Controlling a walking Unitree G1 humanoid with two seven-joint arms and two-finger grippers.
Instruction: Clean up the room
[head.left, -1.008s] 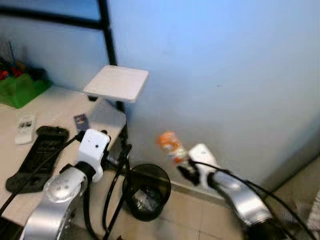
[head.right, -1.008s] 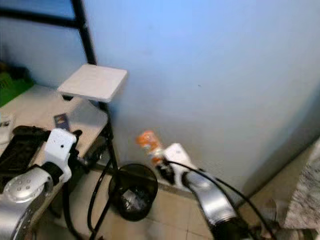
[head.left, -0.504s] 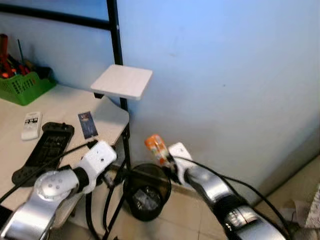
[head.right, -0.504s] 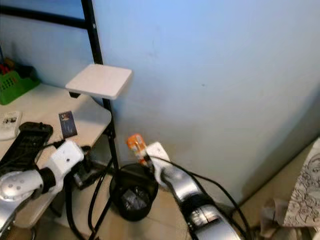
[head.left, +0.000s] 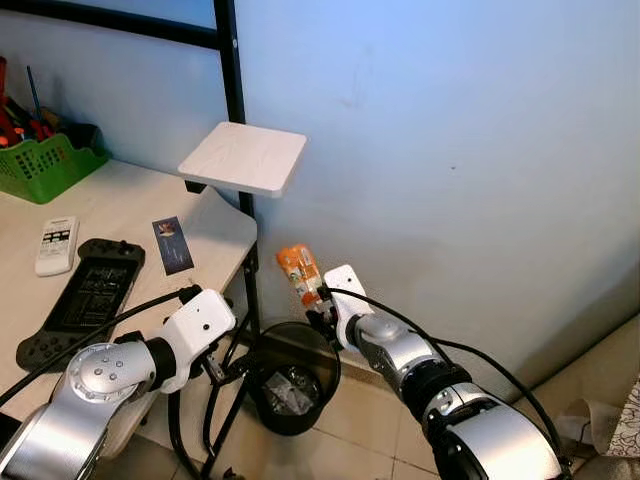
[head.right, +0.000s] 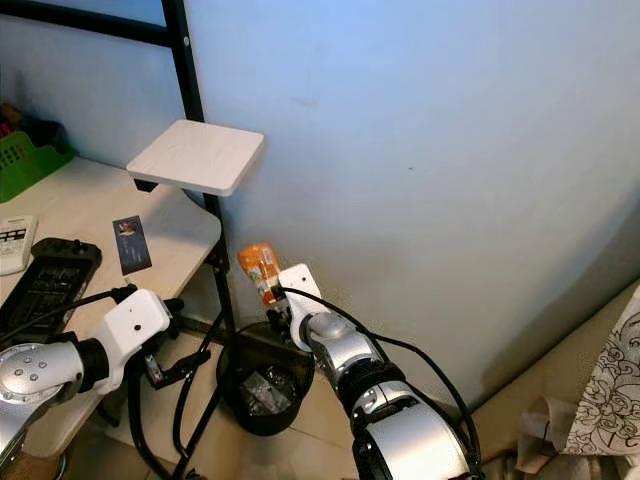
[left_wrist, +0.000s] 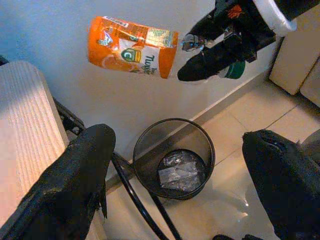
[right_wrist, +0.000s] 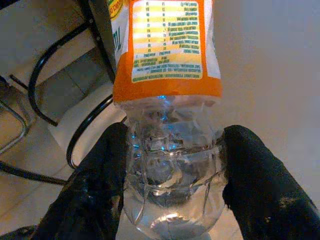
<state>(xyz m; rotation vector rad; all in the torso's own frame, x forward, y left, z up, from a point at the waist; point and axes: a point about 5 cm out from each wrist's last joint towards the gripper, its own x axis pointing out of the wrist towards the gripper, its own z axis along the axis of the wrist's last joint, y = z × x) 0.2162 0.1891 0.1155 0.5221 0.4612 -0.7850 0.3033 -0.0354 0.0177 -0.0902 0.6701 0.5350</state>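
The right tool (right_wrist: 172, 175) is gripping an orange-labelled plastic bottle (head.left: 299, 275) by its clear end, holding it above the black wire bin (head.left: 293, 380) beside the tabletop (head.left: 100, 215). The left tool (left_wrist: 180, 175) is hanging spread open, nothing held.

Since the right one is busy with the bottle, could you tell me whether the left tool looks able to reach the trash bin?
Probably yes: the left tool is open, holds nothing and looks down on the black trash bin. A black desk leg crosses beside the bin.
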